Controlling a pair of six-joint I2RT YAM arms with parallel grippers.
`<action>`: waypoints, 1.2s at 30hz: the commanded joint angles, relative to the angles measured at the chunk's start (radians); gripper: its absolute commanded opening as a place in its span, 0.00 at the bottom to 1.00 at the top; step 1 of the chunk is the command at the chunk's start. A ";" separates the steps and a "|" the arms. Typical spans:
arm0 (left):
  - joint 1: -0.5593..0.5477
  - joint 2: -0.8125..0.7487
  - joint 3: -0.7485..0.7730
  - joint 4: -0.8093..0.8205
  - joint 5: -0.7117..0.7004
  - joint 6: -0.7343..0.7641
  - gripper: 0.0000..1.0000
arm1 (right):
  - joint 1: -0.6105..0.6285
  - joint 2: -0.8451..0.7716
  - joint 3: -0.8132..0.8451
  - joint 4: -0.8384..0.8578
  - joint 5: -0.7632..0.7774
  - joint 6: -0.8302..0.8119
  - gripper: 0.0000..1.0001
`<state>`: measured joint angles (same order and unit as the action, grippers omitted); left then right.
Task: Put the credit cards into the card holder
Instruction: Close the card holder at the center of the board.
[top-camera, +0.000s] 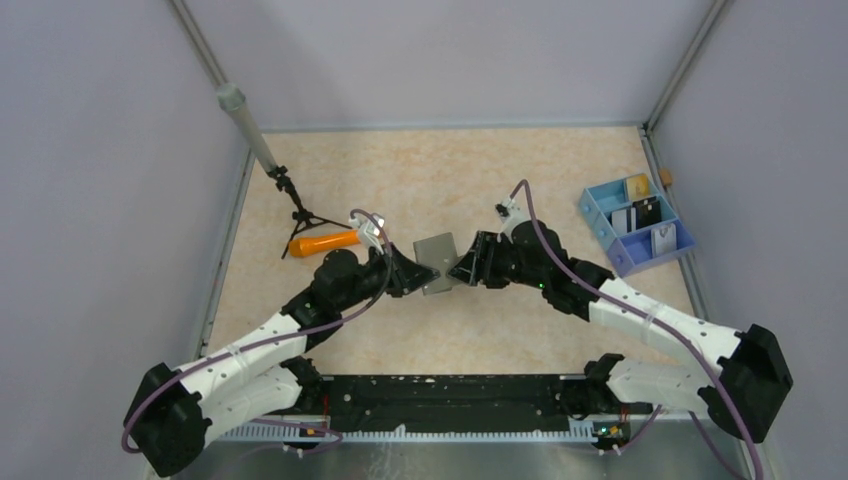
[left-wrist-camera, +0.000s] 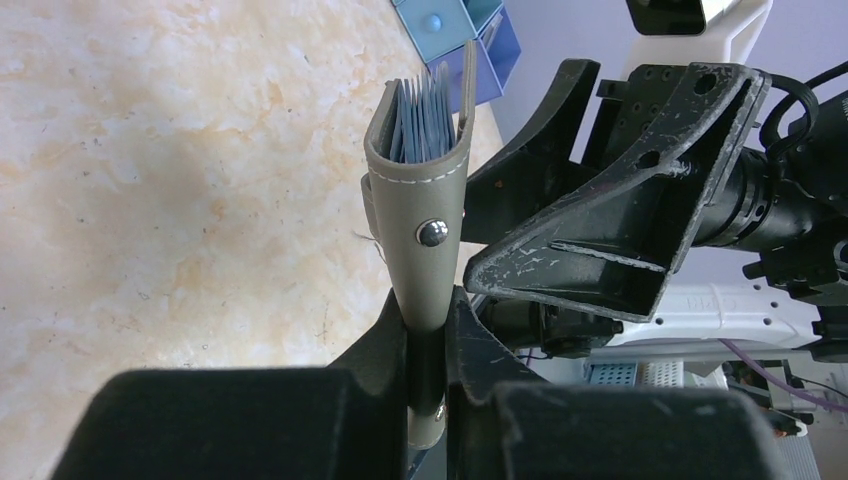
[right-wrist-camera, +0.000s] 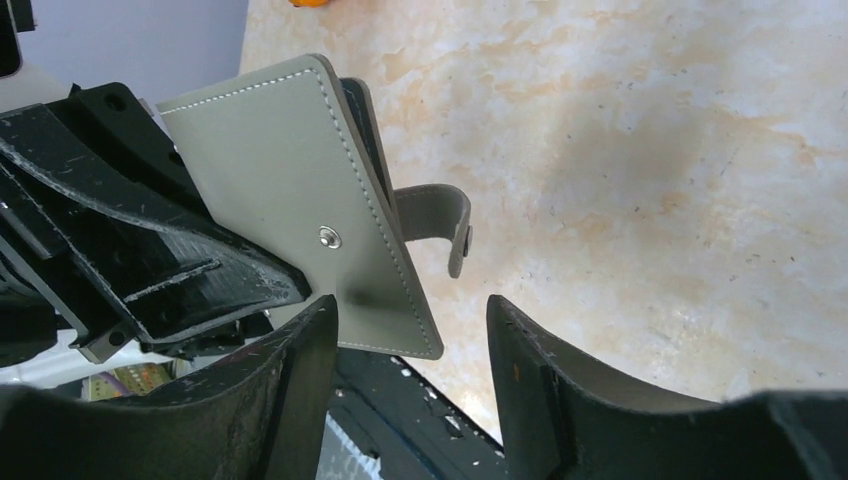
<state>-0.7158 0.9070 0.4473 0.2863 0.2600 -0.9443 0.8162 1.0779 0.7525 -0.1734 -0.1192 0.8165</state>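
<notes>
The grey card holder (top-camera: 437, 262) hangs above the table's middle, pinched at one edge by my left gripper (left-wrist-camera: 428, 330), which is shut on it. In the left wrist view the card holder (left-wrist-camera: 430, 215) stands upright and gapes at the top, showing its blue lining. My right gripper (right-wrist-camera: 410, 330) is open just beside it. A lower corner of the card holder (right-wrist-camera: 300, 200) reaches in between its jaws, close to one finger (right-wrist-camera: 300, 370). The loose snap strap (right-wrist-camera: 440, 215) curls outward. Credit cards (top-camera: 646, 212) show as small dark and white pieces in the tray.
A blue and lilac compartment tray (top-camera: 598, 222) sits at the right edge of the table. An orange carrot-shaped stick (top-camera: 322, 242) lies left of centre beside a small black tripod (top-camera: 300, 215). A black rail (top-camera: 450, 390) runs along the near edge.
</notes>
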 joint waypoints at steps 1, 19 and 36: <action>0.003 -0.027 -0.008 0.076 -0.009 -0.007 0.01 | 0.018 0.017 0.016 0.099 -0.028 0.009 0.52; 0.006 -0.077 -0.038 0.071 -0.077 -0.040 0.28 | 0.075 0.074 0.013 0.167 -0.051 0.054 0.08; 0.008 -0.101 -0.068 0.067 -0.100 -0.047 0.00 | 0.085 0.041 0.041 0.044 0.088 0.058 0.21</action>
<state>-0.7067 0.8394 0.3832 0.2893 0.1497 -1.0004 0.8856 1.1545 0.7467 -0.0448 -0.1276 0.8944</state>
